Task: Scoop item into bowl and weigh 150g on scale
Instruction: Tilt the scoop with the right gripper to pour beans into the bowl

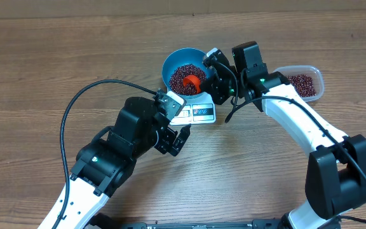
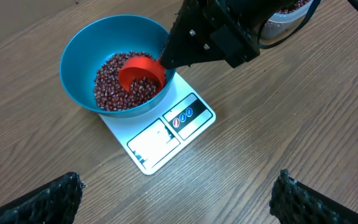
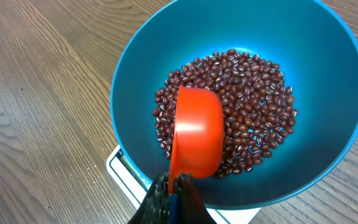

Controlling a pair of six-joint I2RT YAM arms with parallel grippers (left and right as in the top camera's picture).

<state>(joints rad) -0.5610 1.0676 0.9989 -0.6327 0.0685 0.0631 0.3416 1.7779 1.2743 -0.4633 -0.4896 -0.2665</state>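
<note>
The blue bowl [image 1: 170,63] [image 2: 79,56] [image 3: 328,81] stands on the white scale [image 1: 199,113] [image 2: 160,140] [image 3: 120,168]. Dark red-brown beans [image 1: 182,73] [image 2: 107,87] [image 3: 253,106] lie in its bottom. My right gripper [image 1: 210,67] [image 3: 173,190] is shut on the handle of an orange scoop [image 1: 193,83] [image 2: 142,78] [image 3: 197,134], which is tipped over inside the bowl above the beans. In the left wrist view some beans show in the scoop's mouth. My left gripper [image 1: 178,140] [image 2: 179,196] hangs open over bare table in front of the scale, holding nothing.
A clear plastic tub [image 1: 305,83] [image 2: 288,15] with more beans sits at the right, behind my right arm. A black cable [image 1: 81,102] loops over the table at the left. Wooden table [image 1: 43,63] lies all around.
</note>
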